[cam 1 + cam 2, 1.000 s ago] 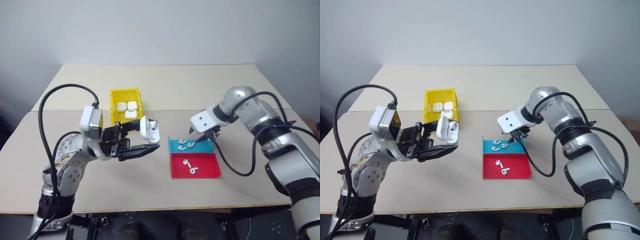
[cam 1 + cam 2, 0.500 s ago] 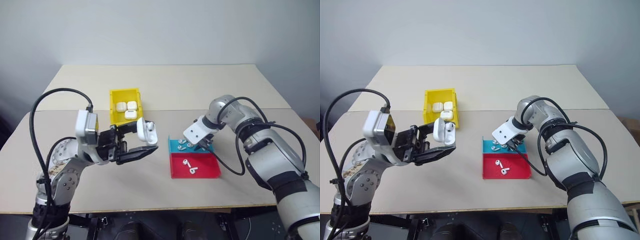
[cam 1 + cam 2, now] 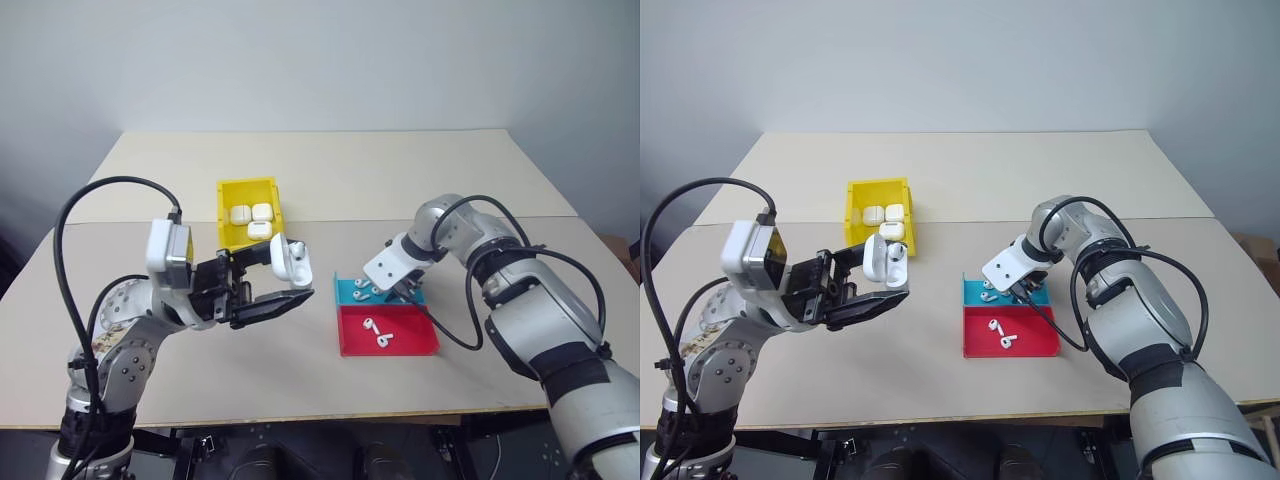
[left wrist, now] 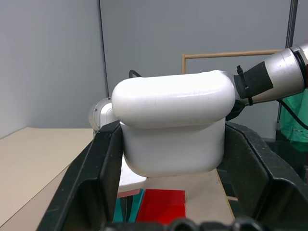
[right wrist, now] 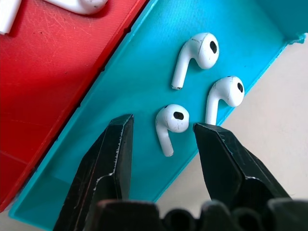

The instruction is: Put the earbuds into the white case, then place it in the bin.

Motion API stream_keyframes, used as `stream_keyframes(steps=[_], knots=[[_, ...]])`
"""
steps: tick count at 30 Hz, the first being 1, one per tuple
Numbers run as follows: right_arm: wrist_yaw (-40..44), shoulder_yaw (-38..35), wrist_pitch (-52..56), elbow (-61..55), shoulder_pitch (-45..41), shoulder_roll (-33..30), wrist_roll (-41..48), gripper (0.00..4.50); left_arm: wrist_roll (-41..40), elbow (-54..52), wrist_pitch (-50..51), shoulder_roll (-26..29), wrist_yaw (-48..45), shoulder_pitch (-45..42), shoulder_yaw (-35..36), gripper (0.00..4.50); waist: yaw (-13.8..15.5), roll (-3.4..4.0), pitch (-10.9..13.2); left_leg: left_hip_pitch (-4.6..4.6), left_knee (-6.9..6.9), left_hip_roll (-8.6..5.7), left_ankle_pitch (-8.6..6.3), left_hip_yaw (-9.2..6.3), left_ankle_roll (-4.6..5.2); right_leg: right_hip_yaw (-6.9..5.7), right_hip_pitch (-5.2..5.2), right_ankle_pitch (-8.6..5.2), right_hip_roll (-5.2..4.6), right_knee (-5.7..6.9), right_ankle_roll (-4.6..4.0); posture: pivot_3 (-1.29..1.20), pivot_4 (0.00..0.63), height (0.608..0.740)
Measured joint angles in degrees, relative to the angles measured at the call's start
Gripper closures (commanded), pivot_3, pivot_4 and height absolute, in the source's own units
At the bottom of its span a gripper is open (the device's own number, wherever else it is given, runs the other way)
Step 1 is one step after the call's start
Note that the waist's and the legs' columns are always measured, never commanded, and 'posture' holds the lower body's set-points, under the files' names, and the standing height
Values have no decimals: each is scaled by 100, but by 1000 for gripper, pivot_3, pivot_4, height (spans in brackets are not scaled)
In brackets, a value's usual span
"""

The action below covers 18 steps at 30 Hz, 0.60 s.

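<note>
The left gripper gripped the opened white case at nine o'clock of the blue tray; the right gripper straddled, unclenched, an earbud (three cases already binned).

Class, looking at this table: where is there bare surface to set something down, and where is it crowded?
Bare: the table behind the yellow bin, and its front strip before the red tray. Crowded: the bin holds three cases; the blue tray holds earbuds under the right gripper.
</note>
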Motion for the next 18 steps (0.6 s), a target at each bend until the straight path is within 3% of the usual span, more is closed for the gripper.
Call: stream_keyframes(steps=[5, 13, 18], knots=[[15, -77, -2, 57, 11, 68, 0, 3853, -6, -2, -1, 24, 23, 11, 0, 1679, -7, 0, 0, 0, -1, 1, 0, 1, 0, 1, -1, 0, 1, 0, -1, 0, 150, 740], [3, -178, 56, 42, 54, 65, 11, 3866, -6, -2, -5, 31, 23, 21, 1, 1679, -9, 0, 0, 1, -1, 1, 0, 1, -1, 1, 0, 0, 2, 0, -1, 0, 150, 740], [388, -812, 963, -118, 175, -110, 561, 3866, -11, 39, -5, 31, -83, -38, -4, 1679, 4, 2, 2, -11, -1, 1, 3, 0, -5, 0, -8, 1, 2, -1, -2, 0, 150, 740]])
